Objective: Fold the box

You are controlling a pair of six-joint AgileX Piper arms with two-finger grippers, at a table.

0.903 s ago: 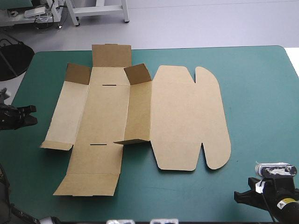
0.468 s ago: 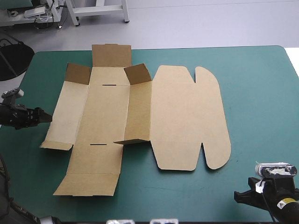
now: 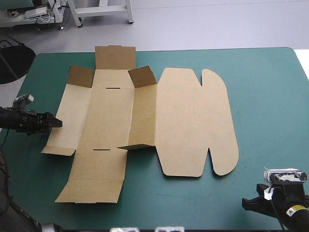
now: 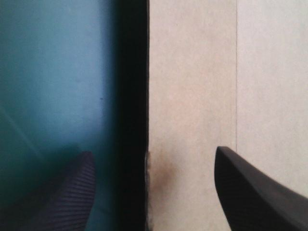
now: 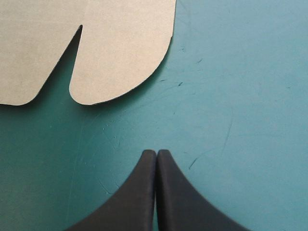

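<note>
One flat box (image 3: 145, 121), two grippers: the left gripper (image 3: 57, 122), fingers apart, has moved in astride its left edge; the right gripper (image 5: 156, 152) sits closed, empty.

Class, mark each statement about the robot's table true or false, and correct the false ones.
1. The left tool is open at the box's left edge. True.
2. The right tool is open. False: its fingers meet, shut on nothing.
3. The box lies mostly flat on the teal-green cover. True.
4. The right tool touches the box. False: bare cover separates them.
</note>
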